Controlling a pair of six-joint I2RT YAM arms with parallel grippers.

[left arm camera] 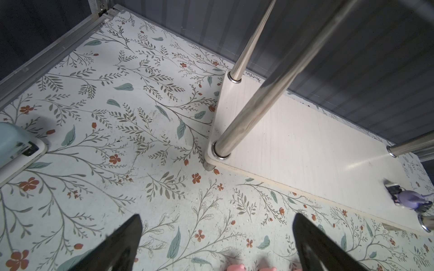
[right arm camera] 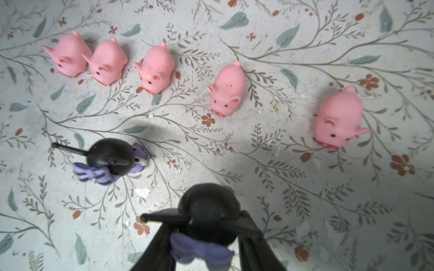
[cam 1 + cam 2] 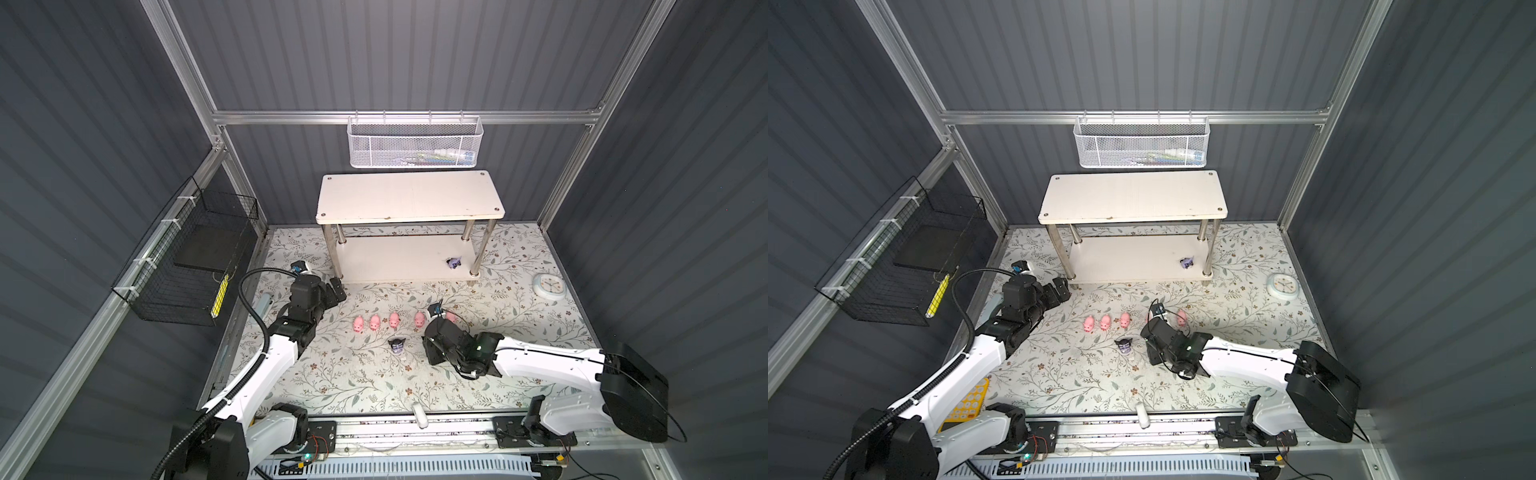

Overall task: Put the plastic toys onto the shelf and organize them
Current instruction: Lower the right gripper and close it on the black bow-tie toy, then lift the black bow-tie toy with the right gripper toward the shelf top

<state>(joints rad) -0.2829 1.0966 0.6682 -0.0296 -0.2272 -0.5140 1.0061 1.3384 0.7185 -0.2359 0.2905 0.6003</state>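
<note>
Five pink pigs stand in a row on the floral table, from the leftmost pig (image 3: 358, 323) (image 2: 68, 56) to the rightmost pig (image 3: 451, 318) (image 2: 337, 119). One black-and-purple figure (image 3: 398, 345) (image 2: 112, 159) stands in front of the row. Another black-and-purple figure (image 3: 454, 262) (image 1: 408, 197) lies on the lower board of the shelf (image 3: 407, 199) (image 3: 1129, 195). My right gripper (image 2: 206, 237) points down, just right of the standing figure, and is shut on a third black-and-purple figure (image 2: 206, 220), which both top views hide. My left gripper (image 1: 217, 215) (image 3: 338, 286) is open and empty by the shelf's front left leg.
A white mesh basket (image 3: 413, 143) hangs on the back rail and a black wire basket (image 3: 187, 266) on the left wall. A round pale clock (image 3: 549, 286) lies at the right of the table. A yellow stencil (image 3: 967, 403) lies near the front left.
</note>
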